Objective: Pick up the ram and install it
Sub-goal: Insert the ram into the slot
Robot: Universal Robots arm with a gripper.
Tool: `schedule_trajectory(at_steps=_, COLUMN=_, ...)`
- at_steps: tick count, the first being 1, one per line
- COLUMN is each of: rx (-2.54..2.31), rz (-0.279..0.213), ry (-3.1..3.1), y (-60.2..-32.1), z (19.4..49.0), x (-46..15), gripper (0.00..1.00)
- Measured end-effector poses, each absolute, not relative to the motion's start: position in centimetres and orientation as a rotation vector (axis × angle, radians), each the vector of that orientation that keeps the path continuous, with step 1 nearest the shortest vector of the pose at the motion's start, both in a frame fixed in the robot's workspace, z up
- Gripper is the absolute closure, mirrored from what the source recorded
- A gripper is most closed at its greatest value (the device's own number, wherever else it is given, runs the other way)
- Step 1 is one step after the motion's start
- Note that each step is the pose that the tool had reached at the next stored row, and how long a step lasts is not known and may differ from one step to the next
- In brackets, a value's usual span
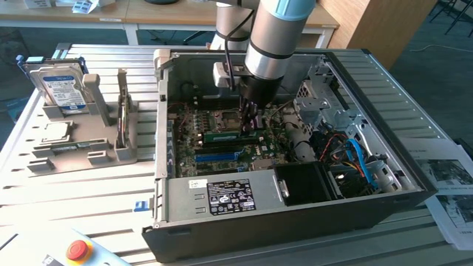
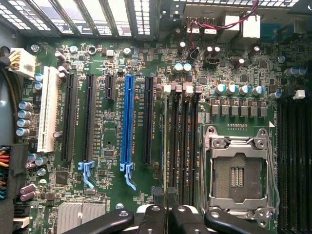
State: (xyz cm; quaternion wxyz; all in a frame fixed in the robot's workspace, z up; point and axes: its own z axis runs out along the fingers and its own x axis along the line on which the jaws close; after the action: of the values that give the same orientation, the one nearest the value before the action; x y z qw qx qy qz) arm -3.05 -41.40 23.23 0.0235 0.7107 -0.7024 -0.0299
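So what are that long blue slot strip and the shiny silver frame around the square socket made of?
The long blue slot strip looks like moulded plastic: even, matte colour. The shiny silver frame is probably stamped bare metal: bright glints, thin edges, screws at its corners.

Arm (image 1: pixel 270 39) vert., pincer (image 1: pixel 251 126) pointing down, closed.
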Motion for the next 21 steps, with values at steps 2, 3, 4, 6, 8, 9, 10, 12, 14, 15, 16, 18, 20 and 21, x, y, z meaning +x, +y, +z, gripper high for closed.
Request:
schedule_trajectory(at_steps=2, rx=2.2, rz=-0.092, ry=-2.174, y=-41.41, z=23.23, x=-3.06, gripper=0.88)
schedule_trajectory(at_steps=3, rx=2.2, rz=-0.092, ry=-2.174, y=-41.41, z=23.24, x=-3.06, gripper=0.88)
schedule_trajectory(at_steps=4, rx=2.2, rz=-0.092, ry=-2.174, y=-41.41, z=23.24, x=-3.06, gripper=0.88)
schedule_trajectory(at_steps=6, rx=2.2, rz=-0.092, ry=-2.174, y=-41.41, z=23.24, x=-3.06, gripper=0.88)
schedule_trajectory(at_steps=8, rx=2.2, rz=-0.092, ry=-2.175, y=-41.41, z=23.23, x=-3.06, gripper=0.88)
schedule_trajectory(at_steps=9, rx=2.201, rz=-0.09, ry=-2.176, y=-41.41, z=23.23, x=-3.07, gripper=0.88)
schedule_trajectory(at_steps=10, rx=2.202, rz=-0.088, ry=-2.177, y=-41.41, z=23.23, x=-3.07, gripper=0.88)
schedule_trajectory(at_steps=12, rx=2.205, rz=-0.082, ry=-2.179, y=-41.4, z=23.23, x=-3.07, gripper=0.88)
schedule_trajectory(at_steps=14, rx=2.207, rz=-0.078, ry=-2.181, y=-41.41, z=23.23, x=-3.06, gripper=0.88)
schedule_trajectory(at_steps=15, rx=2.208, rz=-0.076, ry=-2.182, y=-41.41, z=23.23, x=-3.06, gripper=0.88)
schedule_trajectory(at_steps=16, rx=2.208, rz=-0.076, ry=-2.182, y=-41.41, z=23.24, x=-3.06, gripper=0.88)
schedule_trajectory(at_steps=18, rx=2.208, rz=-0.074, ry=-2.184, y=-41.4, z=23.23, x=-3.07, gripper=0.88)
schedule_trajectory(at_steps=20, rx=2.205, rz=-0.074, ry=-2.187, y=-41.41, z=23.23, x=-3.08, gripper=0.88)
schedule_trajectory(at_steps=21, rx=2.203, rz=-0.073, ry=-2.19, y=-41.41, z=23.23, x=-3.08, gripper=0.88)
